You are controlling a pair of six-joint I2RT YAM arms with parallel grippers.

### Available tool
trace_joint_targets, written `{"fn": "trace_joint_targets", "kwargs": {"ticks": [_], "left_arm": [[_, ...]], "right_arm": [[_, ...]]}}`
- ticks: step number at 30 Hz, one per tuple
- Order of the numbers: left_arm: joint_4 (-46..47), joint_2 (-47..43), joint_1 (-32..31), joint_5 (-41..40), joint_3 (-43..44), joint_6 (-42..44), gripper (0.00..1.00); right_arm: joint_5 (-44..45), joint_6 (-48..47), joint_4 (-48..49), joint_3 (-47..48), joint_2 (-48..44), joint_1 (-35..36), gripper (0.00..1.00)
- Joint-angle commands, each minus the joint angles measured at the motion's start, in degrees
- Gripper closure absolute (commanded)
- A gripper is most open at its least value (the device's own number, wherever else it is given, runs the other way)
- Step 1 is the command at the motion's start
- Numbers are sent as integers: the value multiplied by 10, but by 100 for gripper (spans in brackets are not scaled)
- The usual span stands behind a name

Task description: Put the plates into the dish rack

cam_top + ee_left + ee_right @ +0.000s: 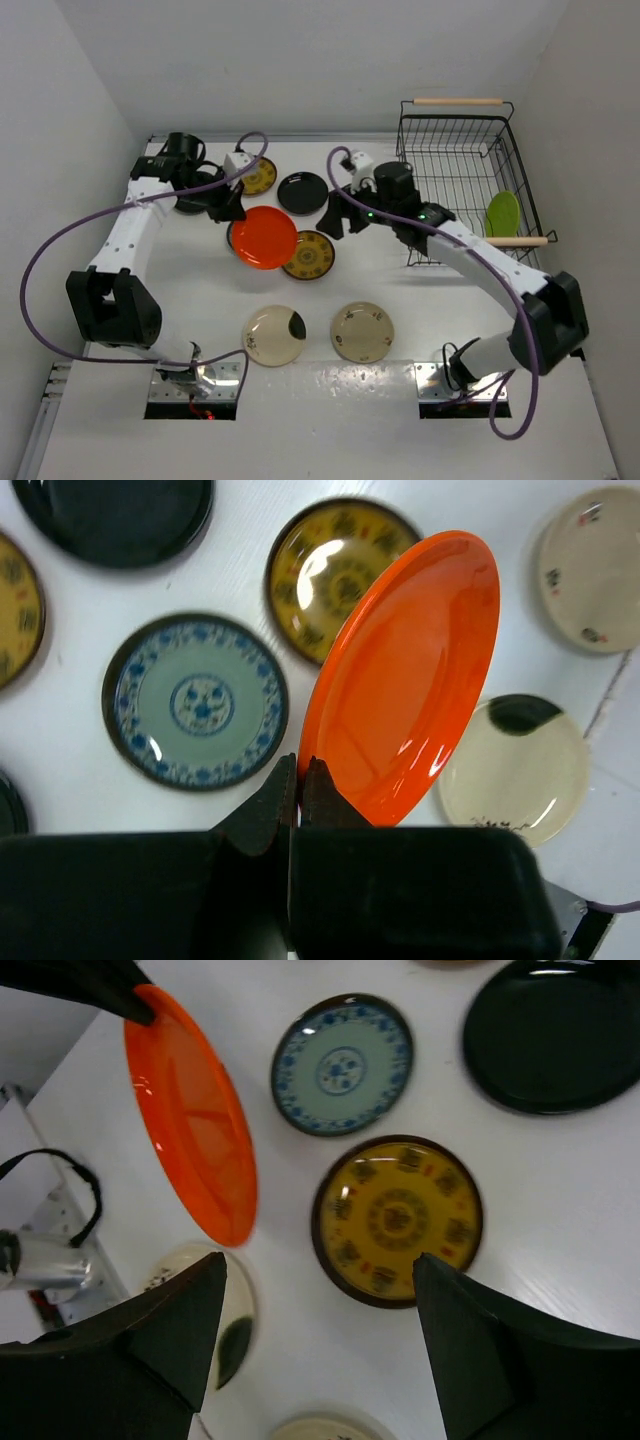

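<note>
My left gripper [231,211] is shut on the rim of the orange-red plate [265,237] and holds it tilted above the table; the left wrist view shows the closed gripper [300,770] pinching that plate [405,675]. My right gripper [335,215] is open and empty, hovering [320,1265] over a mustard-yellow plate [397,1220] just right of the orange-red plate [195,1120]. A blue-grey plate [195,700] lies under the raised plate. The black wire dish rack [460,170] at the back right holds a lime green plate [503,213].
On the table lie a glossy black plate [302,193], a yellow plate [258,177] at the back, another yellow plate [310,254], two cream plates [275,335] [362,331] near the front, and a black plate [195,195] under my left arm.
</note>
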Motion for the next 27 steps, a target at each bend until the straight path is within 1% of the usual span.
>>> {"fn": "trace_joint_targets", "kwargs": {"ticks": [1, 3, 5, 6, 7, 9, 10, 11, 12, 13, 14, 15, 16, 17, 18, 19, 20, 21, 22, 23, 24, 25, 26, 27], "left_arm": [[-15, -18, -33, 40, 46, -21, 100], [-15, -18, -46, 48, 53, -22, 100], [-15, -18, -54, 55, 58, -29, 100], [-15, -23, -60, 55, 58, -29, 100], [-15, -23, -60, 55, 58, -36, 100], [-8, -23, -66, 55, 58, -41, 100], [-1, -23, -66, 55, 58, -47, 100], [-1, -23, -66, 55, 58, -47, 100], [7, -23, -66, 55, 58, -55, 100], [14, -23, -66, 42, 58, -75, 100], [27, -18, -66, 12, 58, -86, 82], [32, -18, -66, -7, 63, -97, 61], [32, -12, -66, -24, 63, -106, 47], [40, -12, -54, -52, 69, -122, 25], [59, -12, -45, -64, 69, -132, 12], [74, -12, -35, -81, 69, -149, 5], [90, -12, -15, -101, 69, -186, 0], [104, -12, -5, -146, 69, -203, 0], [125, -7, 6, -167, 69, -217, 0], [132, 0, 20, -188, 69, -236, 0], [138, 0, 27, -227, 64, -243, 0], [144, 7, 32, -242, 57, -248, 0], [150, 14, 42, -253, 57, -254, 0], [150, 14, 42, -253, 49, -254, 0]], "right_arm": [[-74, 42, 71, 80, 75, 48, 25], [-73, 35, 67, 107, 92, 59, 25], [-74, 38, 69, 109, 112, 67, 30], [-78, 56, 94, 99, 113, 67, 35], [-80, 62, 102, 94, 114, 68, 48], [-85, 79, 133, 77, 114, 69, 66], [-85, 83, 140, 67, 111, 68, 87], [-84, 82, 144, 62, 106, 69, 95], [-78, 80, 144, 58, 103, 68, 100], [-65, 78, 142, 57, 97, 66, 100], [-55, 64, 129, 58, 84, 62, 100], [-12, 59, 119, 60, 77, 59, 100], [7, 52, 91, 72, 62, 47, 100], [27, 23, 47, 78, 43, 36, 100], [85, 13, 7, 86, 33, 29, 100], [103, 3, -31, 102, 14, -7, 100], [119, -34, -52, 119, -4, -21, 100], [152, -47, -70, 140, -11, -35, 100], [191, -59, -123, 151, -29, -81, 100], [233, -86, -139, 174, -32, -98, 100], [256, -110, -155, 196, -35, -114, 100], [324, -122, -196, 205, -37, -179, 100], [347, -140, -208, 228, -37, -198, 100], [369, -166, -223, 230, -33, -208, 100]]}}
